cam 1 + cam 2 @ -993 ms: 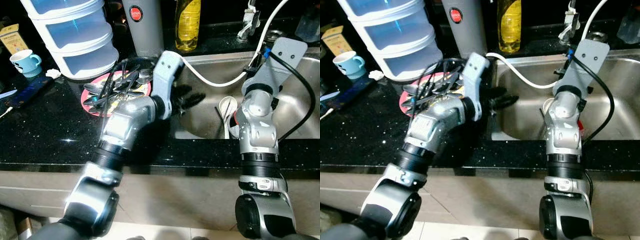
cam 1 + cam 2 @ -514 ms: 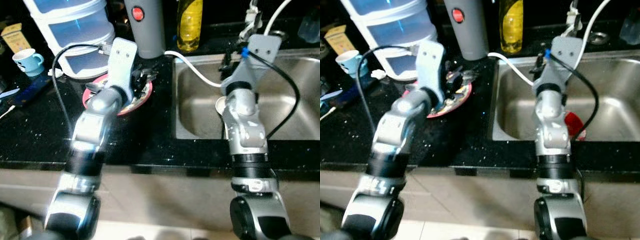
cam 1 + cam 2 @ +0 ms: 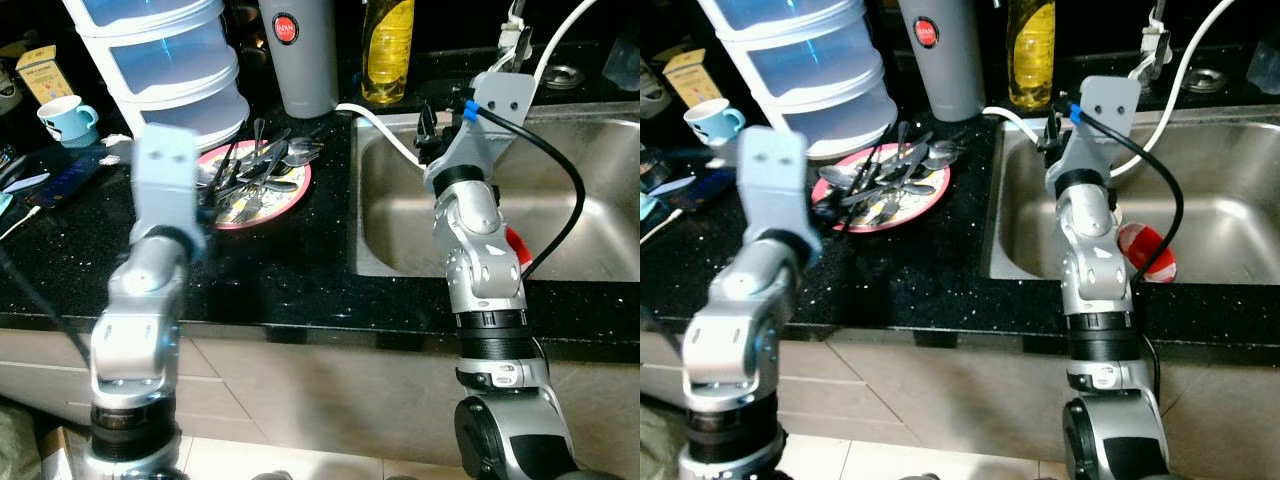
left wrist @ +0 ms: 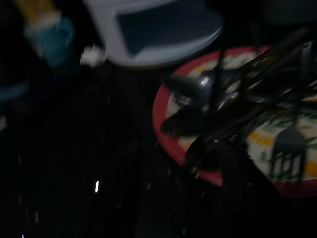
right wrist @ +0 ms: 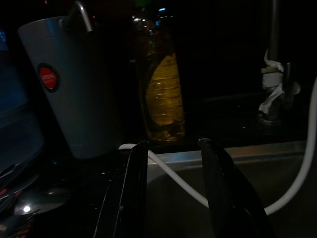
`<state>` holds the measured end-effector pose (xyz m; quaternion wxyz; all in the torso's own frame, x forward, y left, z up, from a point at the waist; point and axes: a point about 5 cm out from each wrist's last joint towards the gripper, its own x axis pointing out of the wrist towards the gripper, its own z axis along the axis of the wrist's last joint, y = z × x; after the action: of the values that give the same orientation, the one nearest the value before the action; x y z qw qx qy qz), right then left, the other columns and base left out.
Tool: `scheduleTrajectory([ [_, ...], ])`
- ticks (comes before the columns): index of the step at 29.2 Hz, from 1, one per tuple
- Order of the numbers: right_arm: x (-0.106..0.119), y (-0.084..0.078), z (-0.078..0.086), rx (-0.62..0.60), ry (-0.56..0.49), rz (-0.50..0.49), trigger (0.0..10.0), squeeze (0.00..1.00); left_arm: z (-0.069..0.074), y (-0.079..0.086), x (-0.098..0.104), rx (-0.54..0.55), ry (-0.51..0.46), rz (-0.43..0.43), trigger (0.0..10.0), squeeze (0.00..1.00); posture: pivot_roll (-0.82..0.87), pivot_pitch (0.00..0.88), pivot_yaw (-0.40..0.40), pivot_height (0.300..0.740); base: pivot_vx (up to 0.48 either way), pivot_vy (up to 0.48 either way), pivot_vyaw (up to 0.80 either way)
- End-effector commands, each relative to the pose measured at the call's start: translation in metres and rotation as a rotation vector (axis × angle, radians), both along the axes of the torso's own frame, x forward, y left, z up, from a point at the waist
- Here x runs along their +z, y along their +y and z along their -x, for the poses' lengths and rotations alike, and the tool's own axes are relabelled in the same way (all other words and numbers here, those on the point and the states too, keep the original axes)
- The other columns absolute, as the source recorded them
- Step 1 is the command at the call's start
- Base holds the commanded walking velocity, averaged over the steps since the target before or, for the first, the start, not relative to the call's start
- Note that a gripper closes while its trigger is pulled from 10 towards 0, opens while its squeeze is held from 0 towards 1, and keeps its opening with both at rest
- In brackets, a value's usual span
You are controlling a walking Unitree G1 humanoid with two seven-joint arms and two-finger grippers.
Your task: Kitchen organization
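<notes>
Hovering at the sink's [image 3: 600, 150] nine-o'clock rim, right gripper [image 5: 171, 163] gapes empty — cutlery [image 3: 255, 170] heaped on plate [image 3: 262, 208] awaits sorting; left pincer's spread unreadable.

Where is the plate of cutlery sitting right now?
The red-rimmed plate piled with spoons and forks lies on the black counter, left of the sink, in front of the stacked plastic drawers and grey canister.

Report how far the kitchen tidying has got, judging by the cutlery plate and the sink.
Done: spoons and forks lie piled on the red-rimmed plate on the black counter.
In hand: nothing. The right gripper is open and empty over the sink edge; the left gripper hangs by the plate.
Left: a red item still sits in the sink.
</notes>
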<state>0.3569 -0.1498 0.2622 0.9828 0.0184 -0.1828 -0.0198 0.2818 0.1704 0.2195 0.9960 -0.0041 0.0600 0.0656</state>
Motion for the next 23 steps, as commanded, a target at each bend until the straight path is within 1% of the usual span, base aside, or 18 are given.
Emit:
scheduleTrajectory([
  [1, -0.004, 0.010, -0.002, 0.041, 0.020, 0.003, 10.0, 0.00, -0.001, 0.002, -0.007, -0.002, 0.048, 0.048, 10.0, 0.65, 0.18, 0.032, 0.149, 0.740, 0.000, 0.000, 0.00],
  [2, -0.004, 0.011, -0.002, 0.043, 0.020, 0.003, 10.0, 0.00, -0.003, 0.001, -0.010, -0.025, 0.069, 0.075, 10.0, 1.00, 0.18, 0.032, 0.149, 0.740, 0.000, 0.000, 0.00],
  [4, -0.004, 0.011, -0.002, 0.045, 0.020, 0.004, 10.0, 0.00, -0.003, 0.001, -0.011, -0.038, 0.082, 0.087, 10.0, 1.00, 0.18, 0.032, 0.149, 0.740, 0.000, 0.000, 0.00],
  [7, -0.004, 0.010, -0.001, 0.041, 0.019, 0.003, 10.0, 0.00, -0.004, -0.008, -0.015, -0.137, 0.127, 0.062, 10.0, 1.00, 0.18, 0.032, 0.150, 0.740, 0.000, 0.000, 0.00],
  [8, -0.004, 0.010, -0.001, 0.039, 0.018, 0.002, 10.0, 0.00, -0.005, -0.011, -0.015, -0.164, 0.133, 0.062, 10.0, 0.00, 0.17, 0.031, 0.153, 0.740, 0.000, 0.000, 0.00],
  [11, -0.004, 0.009, -0.001, 0.038, 0.018, 0.002, 10.0, 0.00, -0.005, -0.013, -0.014, -0.181, 0.136, 0.068, 10.0, 0.00, 0.17, 0.031, 0.153, 0.740, 0.000, 0.000, 0.00],
  [13, -0.004, 0.009, -0.001, 0.039, 0.019, 0.001, 10.0, 0.00, -0.007, -0.016, -0.014, -0.197, 0.142, 0.094, 10.0, 0.00, 0.17, 0.031, 0.151, 0.740, 0.000, 0.000, 0.00],
  [14, -0.004, 0.010, -0.001, 0.040, 0.018, 0.000, 10.0, 0.00, -0.008, -0.016, -0.016, -0.201, 0.150, 0.122, 9.6, 0.00, 0.17, 0.029, 0.151, 0.740, 0.000, 0.000, 0.00],
  [15, -0.004, 0.011, -0.001, 0.041, 0.018, 0.000, 10.0, 0.00, -0.010, -0.015, -0.017, -0.202, 0.157, 0.147, 8.7, 0.00, 0.17, 0.029, 0.151, 0.740, 0.000, 0.000, 0.00],
  [16, -0.004, 0.011, -0.001, 0.042, 0.017, 0.000, 10.0, 0.00, -0.011, -0.014, -0.019, -0.201, 0.164, 0.174, 8.2, 0.00, 0.17, 0.029, 0.151, 0.740, 0.000, 0.000, 0.00],
  [18, -0.004, 0.011, -0.001, 0.042, 0.017, 0.000, 10.0, 0.00, -0.011, -0.014, -0.019, -0.201, 0.164, 0.174, 8.2, 0.00, 0.17, 0.029, 0.151, 0.740, 0.000, 0.000, 0.00],
  [20, -0.003, 0.011, -0.001, 0.043, 0.016, -0.001, 10.0, 0.00, -0.013, -0.010, -0.020, -0.190, 0.170, 0.201, 7.4, 0.00, 0.17, 0.028, 0.151, 0.740, 0.000, 0.000, 0.00],
  [21, -0.003, 0.011, -0.001, 0.043, 0.016, -0.001, 10.0, 0.00, -0.013, -0.010, -0.020, -0.190, 0.170, 0.201, 7.4, 0.00, 0.17, 0.028, 0.151, 0.740, 0.000, 0.000, 0.00],
  [23, -0.003, 0.011, -0.001, 0.042, 0.016, -0.001, 10.0, 0.00, -0.015, -0.006, -0.021, -0.174, 0.176, 0.228, 4.9, 0.00, 0.16, 0.029, 0.151, 0.740, 0.000, 0.000, 0.00],
])
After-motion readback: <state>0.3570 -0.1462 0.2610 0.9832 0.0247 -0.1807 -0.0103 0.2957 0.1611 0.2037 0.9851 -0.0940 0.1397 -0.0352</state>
